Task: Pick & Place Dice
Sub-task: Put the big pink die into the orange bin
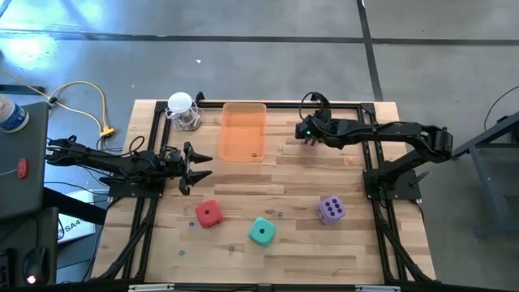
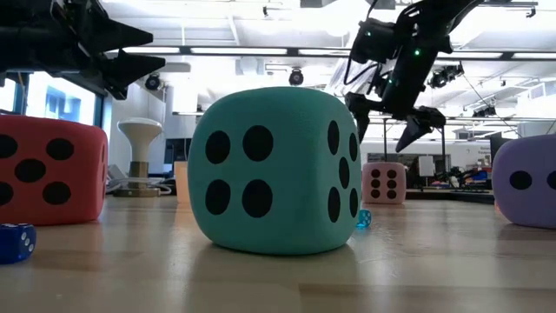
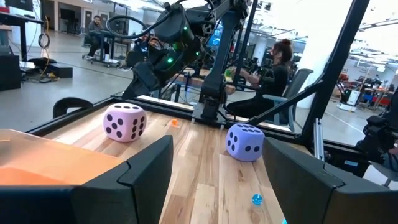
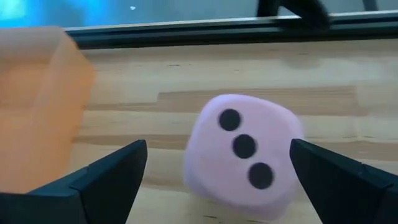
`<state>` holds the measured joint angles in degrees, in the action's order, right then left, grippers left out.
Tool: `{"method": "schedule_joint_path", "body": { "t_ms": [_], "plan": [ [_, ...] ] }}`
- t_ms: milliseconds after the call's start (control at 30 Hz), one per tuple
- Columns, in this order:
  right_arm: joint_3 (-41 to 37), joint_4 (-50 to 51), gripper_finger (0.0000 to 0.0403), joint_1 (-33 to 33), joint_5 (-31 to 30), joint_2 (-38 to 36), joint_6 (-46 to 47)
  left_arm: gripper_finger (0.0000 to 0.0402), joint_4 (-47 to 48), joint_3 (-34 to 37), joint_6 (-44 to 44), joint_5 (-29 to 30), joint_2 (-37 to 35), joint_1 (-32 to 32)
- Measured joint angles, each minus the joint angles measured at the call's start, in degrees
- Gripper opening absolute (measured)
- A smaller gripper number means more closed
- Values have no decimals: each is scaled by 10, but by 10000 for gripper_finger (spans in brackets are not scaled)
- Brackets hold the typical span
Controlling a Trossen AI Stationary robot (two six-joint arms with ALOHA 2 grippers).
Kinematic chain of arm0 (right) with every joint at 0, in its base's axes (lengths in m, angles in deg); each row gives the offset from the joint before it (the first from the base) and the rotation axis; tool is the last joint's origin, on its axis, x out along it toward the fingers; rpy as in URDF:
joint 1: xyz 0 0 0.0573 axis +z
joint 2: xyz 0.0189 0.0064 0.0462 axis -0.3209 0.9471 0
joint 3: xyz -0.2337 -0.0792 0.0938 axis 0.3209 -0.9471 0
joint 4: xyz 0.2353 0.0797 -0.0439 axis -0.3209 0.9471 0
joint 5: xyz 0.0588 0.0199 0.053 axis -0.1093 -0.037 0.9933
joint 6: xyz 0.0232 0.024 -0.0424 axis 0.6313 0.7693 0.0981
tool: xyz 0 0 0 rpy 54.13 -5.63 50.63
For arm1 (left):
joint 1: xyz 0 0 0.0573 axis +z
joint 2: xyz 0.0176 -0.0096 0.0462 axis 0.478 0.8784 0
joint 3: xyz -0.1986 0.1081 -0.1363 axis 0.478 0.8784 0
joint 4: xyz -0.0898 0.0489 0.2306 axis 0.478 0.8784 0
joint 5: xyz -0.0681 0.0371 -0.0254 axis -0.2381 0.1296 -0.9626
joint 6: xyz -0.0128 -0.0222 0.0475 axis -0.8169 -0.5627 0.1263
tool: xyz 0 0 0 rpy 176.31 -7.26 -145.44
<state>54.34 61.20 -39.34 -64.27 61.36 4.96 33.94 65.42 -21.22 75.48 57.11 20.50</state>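
Note:
Four soft dice lie on the wooden table. The red die (image 1: pixel 208 213), the teal die (image 1: pixel 261 231) and the purple die (image 1: pixel 330 209) rest in a row near the front. The pink die (image 4: pixel 242 155) rests right of the translucent orange tray (image 1: pixel 243 130); in the high view my right gripper hides it. My right gripper (image 1: pixel 306 135) is open and hovers just above the pink die (image 2: pixel 384 183), its fingers spread to either side, touching nothing. My left gripper (image 1: pixel 199 162) is open and empty, in the air left of the tray's near corner.
A clear jar with a white top (image 1: pixel 183 111) stands at the far left corner beside the tray. Small blue dice (image 2: pixel 16 239) and other small bits lie scattered on the wood. A black frame edges the table. People sit in the room beyond (image 3: pixel 273 68).

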Motion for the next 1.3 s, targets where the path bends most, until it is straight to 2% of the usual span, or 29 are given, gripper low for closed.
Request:
{"method": "schedule_joint_path", "body": {
  "t_ms": [100,433,833,1300],
  "plan": [
    [0,21,387,0,-16,0,15,240,3,0,0,0,0,0],
    [0,54,387,3,-10,13,64,240,13,0,0,0,0,0],
    [0,-19,387,4,-7,79,60,240,16,0,0,-24,0,0],
    [0,-37,387,4,-22,82,23,240,15,0,0,-25,0,0]
  ]
}}
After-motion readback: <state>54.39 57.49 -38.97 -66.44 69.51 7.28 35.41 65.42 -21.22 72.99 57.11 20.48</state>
